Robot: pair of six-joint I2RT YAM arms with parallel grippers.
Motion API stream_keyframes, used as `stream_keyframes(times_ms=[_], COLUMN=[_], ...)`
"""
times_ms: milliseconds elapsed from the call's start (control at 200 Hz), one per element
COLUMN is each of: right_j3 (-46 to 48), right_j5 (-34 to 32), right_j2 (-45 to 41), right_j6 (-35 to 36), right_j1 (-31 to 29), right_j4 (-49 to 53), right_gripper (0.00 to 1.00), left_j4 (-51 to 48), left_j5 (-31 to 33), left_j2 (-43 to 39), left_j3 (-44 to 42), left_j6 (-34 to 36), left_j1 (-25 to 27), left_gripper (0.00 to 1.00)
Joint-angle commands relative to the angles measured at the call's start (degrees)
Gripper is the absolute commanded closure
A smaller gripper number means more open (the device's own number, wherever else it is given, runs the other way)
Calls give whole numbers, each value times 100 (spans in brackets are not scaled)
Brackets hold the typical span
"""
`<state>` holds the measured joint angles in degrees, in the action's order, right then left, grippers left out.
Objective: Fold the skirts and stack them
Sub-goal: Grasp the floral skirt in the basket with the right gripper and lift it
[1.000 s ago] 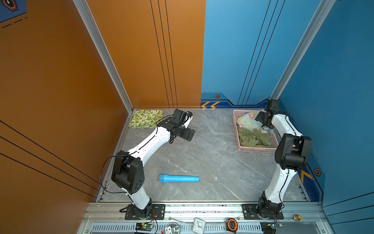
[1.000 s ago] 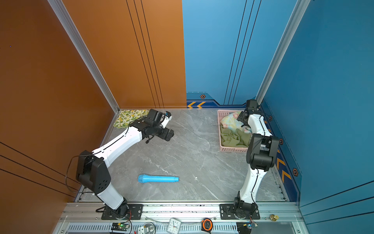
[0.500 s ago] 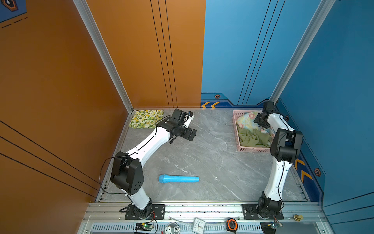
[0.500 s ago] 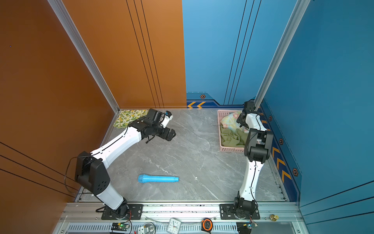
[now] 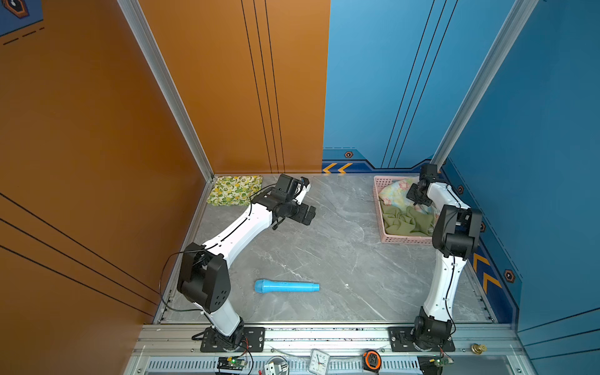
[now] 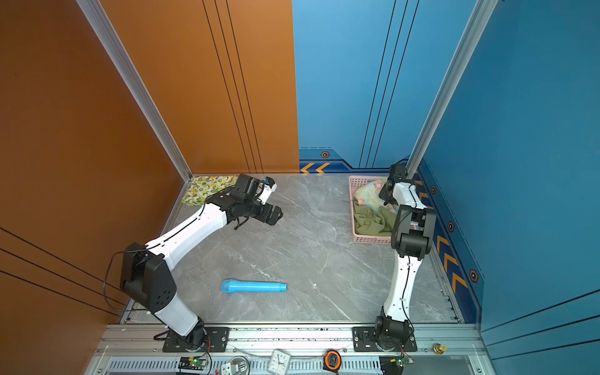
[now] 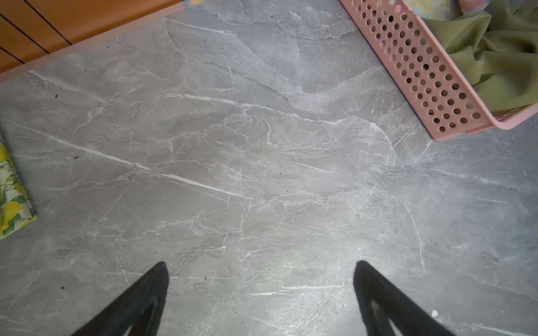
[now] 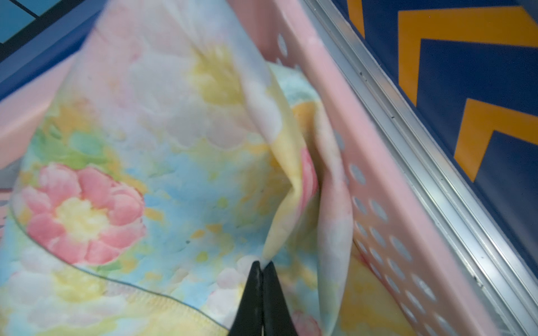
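Where the table point(image 5: 324, 246) meets its front rail: clock point(image 5: 319, 360) and tape measure point(image 5: 372, 359), off the work surface, no hindrance. Near the front edge, left of centre: tube point(image 5: 287, 287), blue, lying flat and loose. It is judged an obstacle, since a skirt spread for folding could land on it or roll it. Mid-table, toward the left edge: left gripper point(image 7: 261, 264), fingers spread wide, empty, hanging above bare stone. Far right corner: basket point(image 5: 406, 239), pink, holding two unfolded skirts. Item one, olive skirt point(image 5: 406, 220), crumpled in the near half. Item two, floral skirt point(image 8: 145, 174), heaped in the far half, touching the olive one. Right gripper point(image 8: 263, 266): inside the basket, just beside the wall that runs along the table's right edge, closed on a thin ridge of the floral skirt. Risks, judged: so small a pinch may slip as the cloth's weight comes on. The floral skirt may drag the olive one out where they touch. Cloth may catch on the wall and shift or tip the basket. Far left corner: lemon skirt point(image 5: 235, 190), folded flat, the likely base of the stack; the left arm point(image 5: 240, 227) stands between it and the basket.
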<state>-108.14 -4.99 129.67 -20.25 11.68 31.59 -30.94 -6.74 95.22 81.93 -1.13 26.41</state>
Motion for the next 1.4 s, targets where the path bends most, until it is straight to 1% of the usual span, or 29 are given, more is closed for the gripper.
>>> stream_keyframes(times_ms=[0, 185, 325, 536, 796, 911, 1187, 1282, 1392], right_j3=[-4, 123, 122, 17, -571, -795, -1370, -1505, -1594], right_j5=[-114, 90, 164, 138, -365, -356, -372, -388, -519], right_j2=[-797, -1652, -2186, -2700, -3048, -3144, -3234, -3306, -3403], right_j6=[187, 188, 127, 118, 294, 315, 494, 595, 749], right_j1=[-19, -22, -59, -246, -638, -749, -1186, -1446, -1884], right_j4=[43, -4, -56, -106, -139, -256, -250, -242, -250], right_gripper=[100, 100, 100, 100, 100, 100, 100, 100, 100], left_j4=[163, 317, 359, 369, 418, 438, 466, 492, 527], left_j5=[-151, -312, -322, -332, -432, -475, -443, -424, -408], left_j2=[-195, -188, -192, -223, -168, -148, -125, -149, -153], left_j3=[-138, -186, -204, -207, -203, -212, -221, -238, -253], left_j6=[-201, -471, -527, -569, -761, -819, -879, -906, -992], left_j1=[-114, -340, -457, -554, -821, -955, -1076, -1115, -1173], left_gripper=[1, 4, 5, 7, 8, 9, 11, 12, 13])
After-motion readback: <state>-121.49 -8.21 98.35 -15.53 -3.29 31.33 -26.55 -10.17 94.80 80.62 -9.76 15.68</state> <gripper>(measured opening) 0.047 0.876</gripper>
